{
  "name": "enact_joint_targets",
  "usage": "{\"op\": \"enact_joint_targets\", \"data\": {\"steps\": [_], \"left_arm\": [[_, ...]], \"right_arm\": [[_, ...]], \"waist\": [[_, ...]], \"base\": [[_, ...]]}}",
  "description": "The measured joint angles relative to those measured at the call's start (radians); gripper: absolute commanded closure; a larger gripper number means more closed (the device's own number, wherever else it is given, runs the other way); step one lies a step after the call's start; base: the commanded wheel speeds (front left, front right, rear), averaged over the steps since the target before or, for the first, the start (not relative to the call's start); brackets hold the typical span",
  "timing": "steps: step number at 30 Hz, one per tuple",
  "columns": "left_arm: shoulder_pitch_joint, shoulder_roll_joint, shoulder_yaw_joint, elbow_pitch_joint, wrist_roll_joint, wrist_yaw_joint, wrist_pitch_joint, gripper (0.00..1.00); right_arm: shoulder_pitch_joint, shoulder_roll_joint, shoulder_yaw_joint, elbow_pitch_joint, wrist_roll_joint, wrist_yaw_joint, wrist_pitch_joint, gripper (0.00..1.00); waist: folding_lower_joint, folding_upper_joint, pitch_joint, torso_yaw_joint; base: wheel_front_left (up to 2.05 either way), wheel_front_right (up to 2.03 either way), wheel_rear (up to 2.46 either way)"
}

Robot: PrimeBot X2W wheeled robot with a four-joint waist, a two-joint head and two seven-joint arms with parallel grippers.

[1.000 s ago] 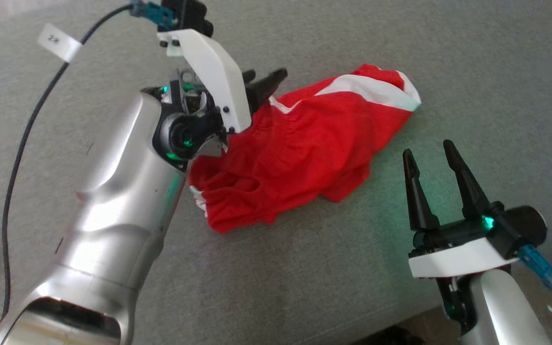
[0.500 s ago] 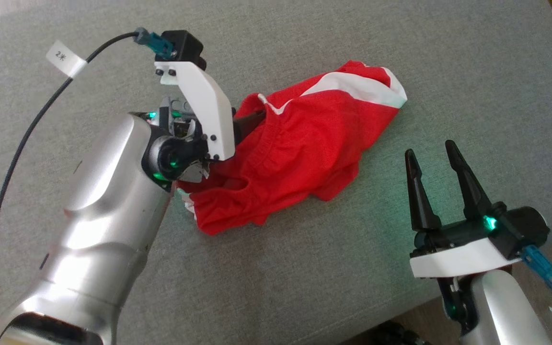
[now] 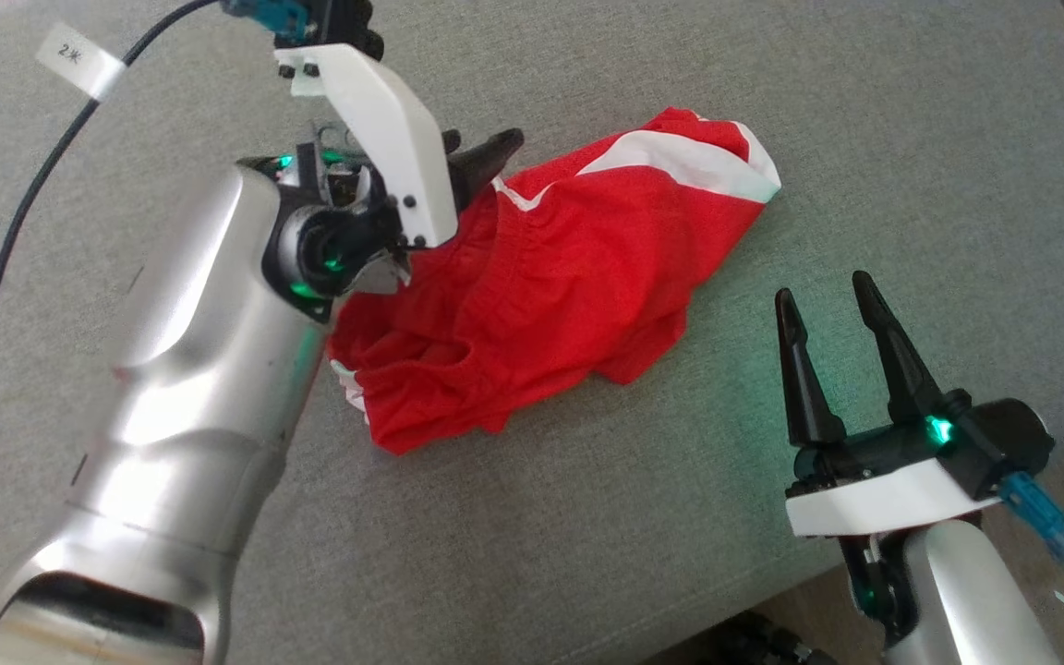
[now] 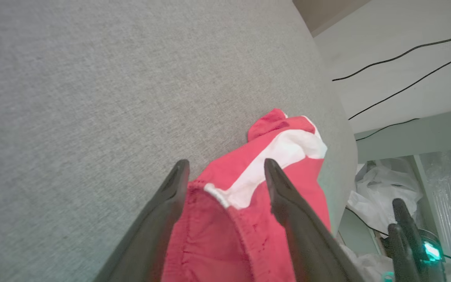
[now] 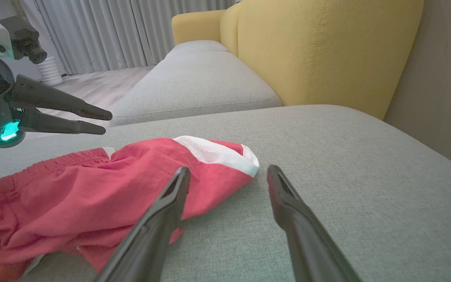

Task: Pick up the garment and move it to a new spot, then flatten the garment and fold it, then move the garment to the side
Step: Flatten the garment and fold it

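Shorts (image 3: 569,277), red and crumpled, lie beneath the left gripper (image 3: 486,146), fingers apart over their waistband (image 4: 245,235) for a likely grab, while the right gripper (image 3: 823,288) waits open beside them.

Around me: a grey and yellow sofa in a curtained room.
A broad grey cushion (image 3: 772,111) spreads before me, with a yellow backrest (image 5: 327,51) behind it and a second grey seat (image 5: 198,82) beyond. Pale curtains (image 5: 112,31) hang over a wooden floor (image 5: 100,84). Two black cables (image 4: 405,51) cross a pale surface.
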Motion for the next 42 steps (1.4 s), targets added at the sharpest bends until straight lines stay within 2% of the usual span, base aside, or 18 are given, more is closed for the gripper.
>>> {"op": "enact_joint_targets", "data": {"steps": [4, 15, 25, 26, 27, 28, 31, 32, 33, 36, 42], "left_arm": [[-0.001, -0.017, -0.012, 0.006, -0.018, 0.004, 0.025, 0.0], [0.045, -0.001, -0.043, -0.023, -0.018, 0.009, 0.072, 0.0], [0.045, 0.004, -0.042, -0.037, -0.015, 0.025, 0.037, 0.0], [0.045, 0.002, -0.042, -0.035, -0.015, 0.025, 0.035, 0.02], [0.045, -0.001, -0.042, -0.028, -0.015, 0.025, 0.034, 0.19], [0.045, -0.004, -0.041, -0.024, -0.015, 0.026, 0.029, 0.55], [0.044, -0.007, -0.036, -0.016, -0.015, 0.034, 0.005, 0.82], [0.043, -0.008, -0.034, -0.013, -0.015, 0.034, -0.003, 0.94], [0.041, -0.008, -0.03, -0.011, -0.016, 0.034, -0.011, 1.0], [0.036, -0.013, -0.011, -0.001, -0.024, 0.031, -0.037, 1.0], [-0.009, -0.035, 0.007, -0.002, -0.073, -0.005, -0.095, 1.0]], "right_arm": [[0.0, 0.0, 0.0, 0.0, 0.0, 0.0, 0.0, 0.0], [-0.004, 0.0, 0.003, 0.0, 0.009, 0.0, 0.0, 0.0], [-0.029, 0.0, 0.005, 0.001, 0.017, 0.0, 0.0, 0.0], [-0.029, 0.0, 0.005, 0.002, 0.018, 0.0, 0.0, 0.0], [-0.031, 0.0, 0.005, 0.003, 0.018, 0.0, 0.0, 0.0], [-0.031, 0.0, 0.006, 0.003, 0.018, 0.0, 0.0, 0.0], [-0.033, 0.0, 0.006, 0.006, 0.018, 0.0, 0.0, 0.0], [-0.035, 0.0, 0.006, 0.006, 0.018, 0.0, 0.0, 0.0], [-0.038, 0.0, 0.006, 0.006, 0.018, 0.0, 0.0, 0.0], [-0.041, 0.0, 0.006, 0.007, 0.018, 0.0, 0.0, 0.0], [-0.041, 0.0, 0.006, 0.015, 0.018, 0.0, 0.0, 0.0]], "waist": [[0.0, 0.0, -0.001, 0.001], [0.0, 0.0, 0.011, -0.011], [0.0, 0.0, 0.031, -0.021], [0.0, 0.0, 0.033, -0.022], [0.0, 0.0, 0.035, -0.024], [0.0, 0.0, 0.036, -0.025], [0.0, 0.0, 0.038, -0.026], [0.0, 0.0, 0.039, -0.027], [0.0, 0.0, 0.039, -0.027], [0.0001, 0.0, 0.035, -0.026], [0.0001, 0.0, 0.013, -0.019]], "base": [[0.0, 0.0, 0.0], [0.0, 0.0, 0.0], [0.0, 0.0, 0.0], [0.0, 0.0, 0.0], [0.0, 0.0, 0.0], [0.0, 0.0, 0.0], [0.0, 0.0, 0.0], [0.0, 0.0, 0.0], [0.0, 0.0, 0.0], [0.0, 0.0, 0.0], [0.0, 0.0, 0.0]]}}
